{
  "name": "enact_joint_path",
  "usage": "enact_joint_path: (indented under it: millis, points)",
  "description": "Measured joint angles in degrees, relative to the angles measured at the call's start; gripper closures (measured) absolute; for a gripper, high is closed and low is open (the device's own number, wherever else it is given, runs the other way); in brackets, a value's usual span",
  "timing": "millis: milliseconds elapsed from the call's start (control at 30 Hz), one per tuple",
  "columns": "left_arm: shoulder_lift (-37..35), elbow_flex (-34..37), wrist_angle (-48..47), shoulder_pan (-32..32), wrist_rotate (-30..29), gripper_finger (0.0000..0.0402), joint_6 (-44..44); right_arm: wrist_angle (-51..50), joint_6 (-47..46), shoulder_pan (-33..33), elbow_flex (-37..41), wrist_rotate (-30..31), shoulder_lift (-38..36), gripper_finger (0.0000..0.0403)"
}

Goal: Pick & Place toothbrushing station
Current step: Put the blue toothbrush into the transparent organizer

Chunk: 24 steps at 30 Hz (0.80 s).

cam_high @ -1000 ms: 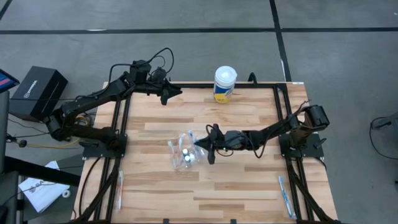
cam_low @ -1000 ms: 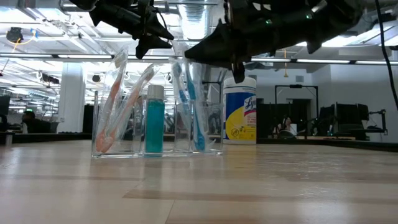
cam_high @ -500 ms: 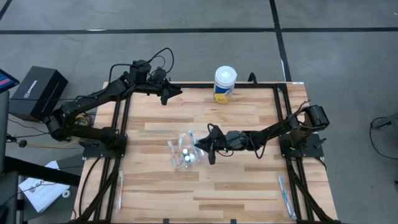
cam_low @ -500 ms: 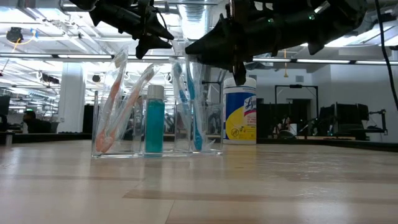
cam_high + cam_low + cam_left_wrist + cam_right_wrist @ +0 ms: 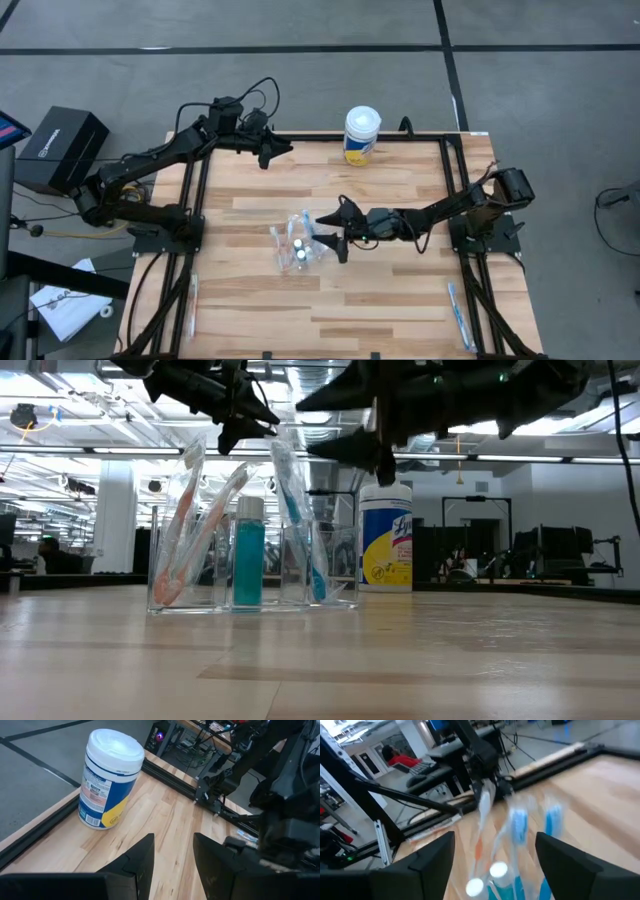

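Organizer [image 5: 297, 250] sits just left of my R gripper [image 5: 328, 232], fingers apart, holding nothing; blue brushes [image 5: 300, 520] stand near-upright. L gripper [image 5: 283, 150] apart, waiting at far bench [image 5: 400, 300] edge.

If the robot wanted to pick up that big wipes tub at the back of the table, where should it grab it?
Probably around the middle of the wipes canister, coming level from the side. It stands upright with straight round walls, and its white lid looks too wide to pinch from above. The open left claw waits nearest it.
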State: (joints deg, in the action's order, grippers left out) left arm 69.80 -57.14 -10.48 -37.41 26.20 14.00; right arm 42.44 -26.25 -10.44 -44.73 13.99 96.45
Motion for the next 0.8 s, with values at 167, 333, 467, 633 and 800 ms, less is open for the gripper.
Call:
enact_joint_path:
  millis: [167, 333, 467, 633, 800]
  points:
    - [0.0, 2.0, 0.0, 0.0, 0.0, 0.0271, 0.0, 0.0, 2.7, 0.9, 0.0, 0.0, -5.8, 0.0141]
    - [0.1, 4.8, 0.2, 1.2, 0.3, 0.0271, -0.5, -5.9, 4.1, 3.9, -2.2, -2.3, -12.5, 0.0149]
    - [0.1, 5.0, 1.6, 3.8, 0.4, 0.0271, -0.3, -15.6, 3.9, 7.1, -6.7, -4.6, -17.6, 0.0158]
    - [0.0, 5.0, 5.4, 6.0, 0.7, 0.0271, 0.3, -33.9, 2.9, 11.1, -14.9, -5.3, -21.1, 0.0172]
    - [0.0, 5.0, 5.6, 5.8, 0.6, 0.0271, -0.1, -60.3, -6.1, 14.3, -26.4, -5.3, -22.2, 0.0181]
